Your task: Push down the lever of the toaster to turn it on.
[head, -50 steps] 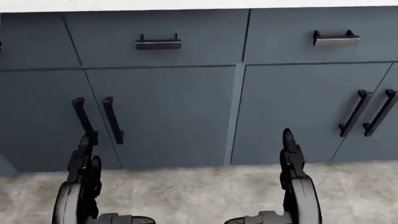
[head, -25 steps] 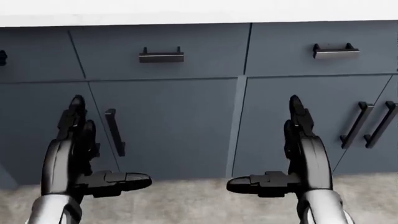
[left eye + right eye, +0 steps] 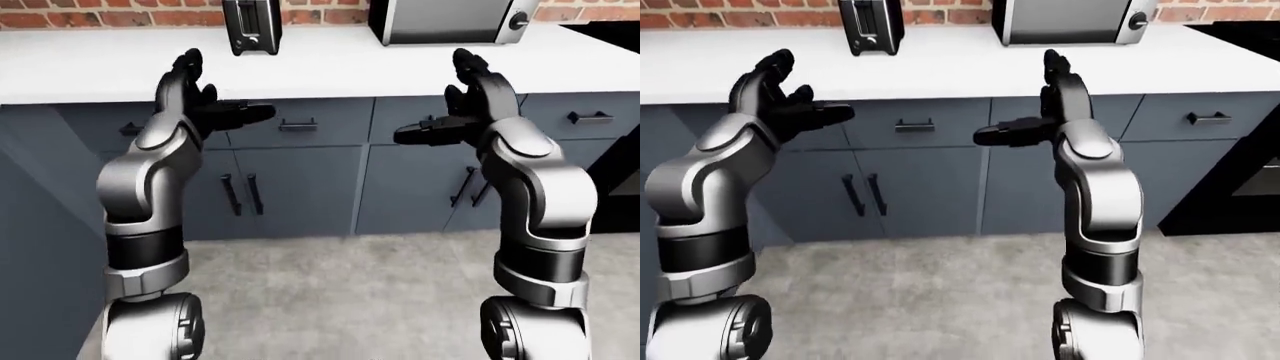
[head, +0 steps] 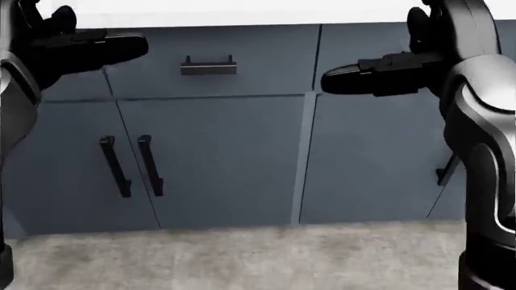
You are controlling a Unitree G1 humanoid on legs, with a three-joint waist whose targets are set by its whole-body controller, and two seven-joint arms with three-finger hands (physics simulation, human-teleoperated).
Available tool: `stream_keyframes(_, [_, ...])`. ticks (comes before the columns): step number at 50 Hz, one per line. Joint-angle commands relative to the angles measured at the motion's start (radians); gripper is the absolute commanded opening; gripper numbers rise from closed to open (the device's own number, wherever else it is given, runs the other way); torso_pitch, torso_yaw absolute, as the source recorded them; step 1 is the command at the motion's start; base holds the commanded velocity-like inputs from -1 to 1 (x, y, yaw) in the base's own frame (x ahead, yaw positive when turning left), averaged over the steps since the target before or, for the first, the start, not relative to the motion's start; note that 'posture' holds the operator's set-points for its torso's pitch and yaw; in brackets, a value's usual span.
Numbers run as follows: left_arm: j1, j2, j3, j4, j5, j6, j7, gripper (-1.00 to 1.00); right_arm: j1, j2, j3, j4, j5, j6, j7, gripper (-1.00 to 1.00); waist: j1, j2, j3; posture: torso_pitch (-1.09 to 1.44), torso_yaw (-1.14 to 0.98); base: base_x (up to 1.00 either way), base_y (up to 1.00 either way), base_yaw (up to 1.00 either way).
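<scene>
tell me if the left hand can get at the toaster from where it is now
Probably not yet: the left hand is raised open at about the counter edge, while the toaster stands far up the worktop by the brick wall. Nothing blocks the way.

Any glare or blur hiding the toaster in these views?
Left-eye view: toaster sharp, evenly lit, its top cropped by the frame. Right-eye view: the same, no glare on the white counter. Head view: toaster out of frame; the dark hands are slightly soft at the upper corners.

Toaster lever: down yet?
Cannot tell: the toaster is too small to make out its lever. Both hands, left and right, are open, short of it.
</scene>
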Motion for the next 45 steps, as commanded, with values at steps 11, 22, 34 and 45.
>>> stream_keyframes(11, [-0.177,0.112,0.026,0.073,-0.060,-0.005,-0.005,1.00,-0.201,-0.109,-0.023,0.040,0.021,0.057,0.039,1.00,-0.001,0.007,-0.042,0.00,0.00,0.01,0.00,0.00])
stream_keyframes(22, [-0.193,0.115,0.015,0.115,-0.052,-0.033,-0.012,1.00,-0.219,-0.135,-0.034,0.047,0.036,0.071,0.048,1.00,-0.004,0.001,-0.017,0.00,0.00,0.11,0.00,0.00])
stream_keyframes(34, [-0.177,0.115,0.016,0.089,-0.063,-0.017,-0.004,1.00,-0.205,-0.142,-0.035,0.048,0.038,0.067,0.050,1.00,-0.002,0.016,-0.026,0.00,0.00,0.17,0.00,0.00])
stream_keyframes(45, [-0.186,0.124,0.026,0.111,-0.071,-0.023,-0.001,1.00,-0.209,-0.138,-0.031,0.060,0.030,0.061,0.056,1.00,-0.002,-0.019,-0.020,0.00,0.00,0.18,0.00,0.00])
